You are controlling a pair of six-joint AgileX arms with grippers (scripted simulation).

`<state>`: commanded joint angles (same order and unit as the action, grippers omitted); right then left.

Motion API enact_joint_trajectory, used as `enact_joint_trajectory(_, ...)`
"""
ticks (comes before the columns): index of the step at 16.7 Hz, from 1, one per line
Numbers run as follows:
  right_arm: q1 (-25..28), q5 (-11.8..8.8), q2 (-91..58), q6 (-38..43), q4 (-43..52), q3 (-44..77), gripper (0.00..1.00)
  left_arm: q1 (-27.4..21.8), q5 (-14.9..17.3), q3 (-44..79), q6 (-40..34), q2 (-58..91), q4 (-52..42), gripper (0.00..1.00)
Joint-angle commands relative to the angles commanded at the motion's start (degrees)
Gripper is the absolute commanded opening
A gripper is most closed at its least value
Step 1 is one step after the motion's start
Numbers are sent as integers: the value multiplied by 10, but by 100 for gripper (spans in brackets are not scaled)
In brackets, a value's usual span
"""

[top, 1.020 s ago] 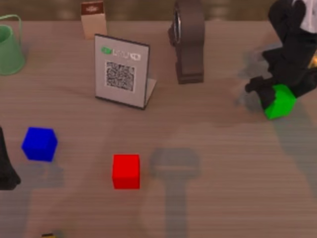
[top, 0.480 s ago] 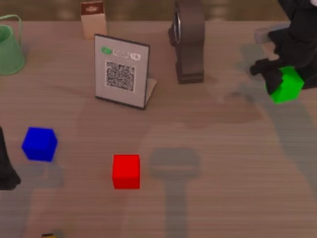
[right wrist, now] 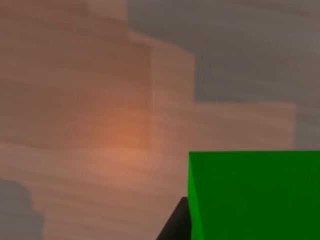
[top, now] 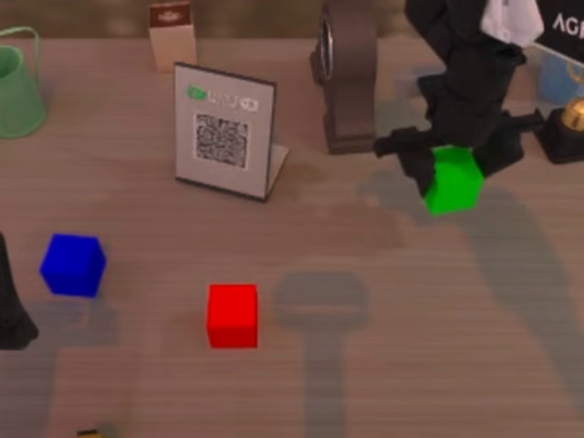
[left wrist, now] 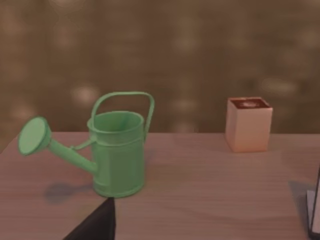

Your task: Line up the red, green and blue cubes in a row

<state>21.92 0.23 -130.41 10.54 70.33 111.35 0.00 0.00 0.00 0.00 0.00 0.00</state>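
Note:
The green cube (top: 453,180) hangs above the table right of centre, and my right gripper (top: 453,169) is shut on it. In the right wrist view the green cube (right wrist: 255,195) fills the lower corner with one dark finger (right wrist: 175,226) against its side. The red cube (top: 232,315) rests on the table near the middle front. Farther left sits the blue cube (top: 73,265). My left arm (top: 11,315) is parked at the table's left edge; its wrist view shows only one dark fingertip (left wrist: 97,226).
A green watering can (top: 16,91) and a tan box (top: 172,35) stand at the back left. A QR-code sign (top: 225,130) and a dark brown stand (top: 349,78) stand at the back middle. A gold bell (top: 571,117) is at the back right.
My right gripper has carried the green cube leftward from the table's right side toward the middle, lifted off the surface. The red and blue cubes and the left arm have not moved.

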Motion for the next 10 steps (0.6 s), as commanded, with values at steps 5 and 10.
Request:
enact_joint_trajectory(5, 139, 4, 41, 230, -5, -48, 0, 0, 0, 0, 0, 0, 0, 100)
enact_joint_trajectory(10, 226, 7, 73, 344, -12, -82, 0, 0, 0, 0, 0, 0, 0, 100)
